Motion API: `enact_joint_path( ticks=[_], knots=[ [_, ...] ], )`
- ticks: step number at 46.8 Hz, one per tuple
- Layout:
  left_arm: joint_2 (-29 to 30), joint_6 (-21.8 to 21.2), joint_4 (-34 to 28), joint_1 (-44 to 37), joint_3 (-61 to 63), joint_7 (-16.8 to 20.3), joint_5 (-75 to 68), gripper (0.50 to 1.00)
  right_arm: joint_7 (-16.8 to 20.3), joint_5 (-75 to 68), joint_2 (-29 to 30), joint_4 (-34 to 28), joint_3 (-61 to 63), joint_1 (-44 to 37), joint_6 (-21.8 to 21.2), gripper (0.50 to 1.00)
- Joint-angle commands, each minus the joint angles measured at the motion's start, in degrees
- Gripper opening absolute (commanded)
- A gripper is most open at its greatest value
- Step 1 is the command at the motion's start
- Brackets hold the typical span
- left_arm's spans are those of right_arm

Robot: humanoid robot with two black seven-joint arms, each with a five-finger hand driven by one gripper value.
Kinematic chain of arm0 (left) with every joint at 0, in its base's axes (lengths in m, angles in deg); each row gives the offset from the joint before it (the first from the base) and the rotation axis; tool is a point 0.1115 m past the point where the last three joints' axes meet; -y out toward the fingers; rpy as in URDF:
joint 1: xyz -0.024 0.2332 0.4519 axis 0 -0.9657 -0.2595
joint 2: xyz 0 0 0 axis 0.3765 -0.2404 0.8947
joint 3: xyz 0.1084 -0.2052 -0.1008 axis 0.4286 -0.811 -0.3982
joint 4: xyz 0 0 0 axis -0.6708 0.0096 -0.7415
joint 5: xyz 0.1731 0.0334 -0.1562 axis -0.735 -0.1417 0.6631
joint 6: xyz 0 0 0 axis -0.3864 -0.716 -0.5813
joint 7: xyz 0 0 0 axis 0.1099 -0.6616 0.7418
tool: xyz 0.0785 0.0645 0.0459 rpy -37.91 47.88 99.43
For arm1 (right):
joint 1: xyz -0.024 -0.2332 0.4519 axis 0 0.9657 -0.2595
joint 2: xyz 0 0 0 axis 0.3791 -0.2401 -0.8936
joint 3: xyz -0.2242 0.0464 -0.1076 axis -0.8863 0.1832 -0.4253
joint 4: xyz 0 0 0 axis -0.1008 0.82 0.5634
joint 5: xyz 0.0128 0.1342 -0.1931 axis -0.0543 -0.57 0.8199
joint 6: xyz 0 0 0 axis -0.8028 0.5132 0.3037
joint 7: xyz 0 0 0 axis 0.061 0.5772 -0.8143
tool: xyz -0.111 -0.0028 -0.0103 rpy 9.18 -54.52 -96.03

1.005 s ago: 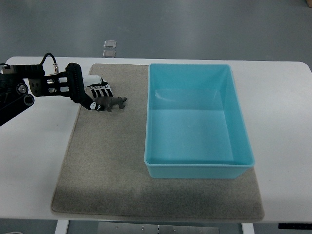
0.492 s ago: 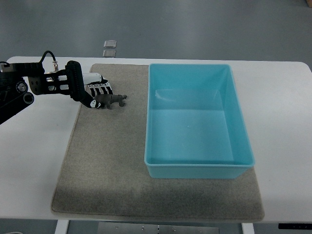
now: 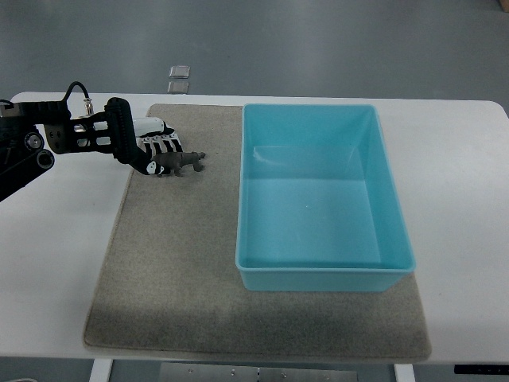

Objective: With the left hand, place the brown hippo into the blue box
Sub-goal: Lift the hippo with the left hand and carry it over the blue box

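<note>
The brown hippo (image 3: 181,163) is a small dark brown toy, held over the grey mat (image 3: 167,263) at its upper left. My left hand (image 3: 156,153) comes in from the left edge with black and white fingers curled around the hippo's rear end. The hippo's head points right toward the blue box (image 3: 322,195). The box is an open light-blue bin with nothing inside, standing on the mat's right half, a short gap right of the hippo. No right arm shows.
The white table (image 3: 56,263) lies under the mat. Two small clear squares (image 3: 180,78) lie on the floor beyond the table's far edge. Bare mat stretches in front of the hand.
The left hand with the hippo has shifted slightly up and away from the near edge; the hippo sits a bit higher in the picture. The box has not moved.
</note>
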Motion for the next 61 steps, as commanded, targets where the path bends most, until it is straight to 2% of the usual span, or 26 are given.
enact_joint_path(
  ticks=[1, 8, 18, 28, 41, 47, 61],
  knots=[
    [0.00, -1.26, 0.01, 0.00, 0.01, 0.00, 0.31, 0.500, 0.00, 0.00, 0.00, 0.00, 0.00, 0.00, 0.00, 0.936],
    [0.26, -3.02, 0.09, -0.09, -0.08, 0.61, 0.58, 0.500, 0.00, 0.00, 0.00, 0.00, 0.00, 0.00, 0.00, 0.936],
    [0.70, -3.11, 0.53, 1.31, -0.43, 1.06, 0.67, 0.500, 0.00, 0.00, 0.00, 0.00, 0.00, 0.00, 0.00, 0.936],
    [2.99, -1.97, 2.73, 5.62, -0.70, 1.14, 0.84, 0.500, 0.00, 0.00, 0.00, 0.00, 0.00, 0.00, 0.00, 0.936],
    [2.81, 1.20, 4.31, 11.77, -0.70, 1.14, 1.37, 0.500, 0.00, 0.00, 0.00, 0.00, 0.00, 0.00, 0.00, 0.936],
    [0.45, 2.86, 5.10, 14.41, -0.61, 0.88, 1.55, 0.500, 0.00, 0.00, 0.00, 0.00, 0.00, 0.00, 0.00, 0.936],
    [-11.85, 3.75, 3.88, 17.40, 0.71, 0.18, 0.40, 0.500, 0.00, 0.00, 0.00, 0.00, 0.00, 0.00, 0.00, 0.936]
  ],
)
